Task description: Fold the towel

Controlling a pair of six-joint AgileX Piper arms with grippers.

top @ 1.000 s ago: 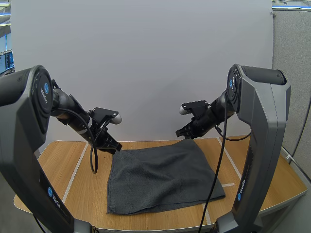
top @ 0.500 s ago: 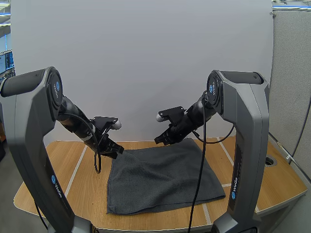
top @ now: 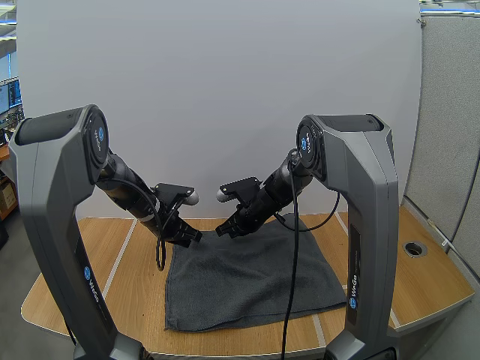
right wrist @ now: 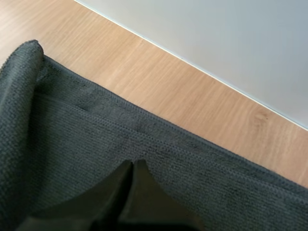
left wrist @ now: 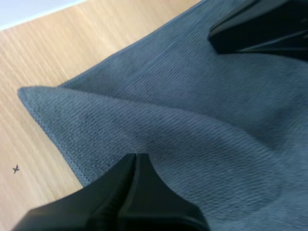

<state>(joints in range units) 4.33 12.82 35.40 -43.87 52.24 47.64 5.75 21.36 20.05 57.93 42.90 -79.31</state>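
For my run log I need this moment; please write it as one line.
left gripper: shut, at towel far-left corner | right gripper: shut, on towel far edge | towel: spread out, not yet folded

towel (top: pixel 247 281) dark grey, fine ribbed weave; table (top: pixel 120 277) light wood grain; left claw (top: pixel 193 237), right claw (top: pixel 223 229) black.

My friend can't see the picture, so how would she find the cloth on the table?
Find the light wooden table between the two grey robot arms. Spread across its middle is a dark grey, rectangular fuzzy towel. It is the only soft thing there, much darker than the wood around it.
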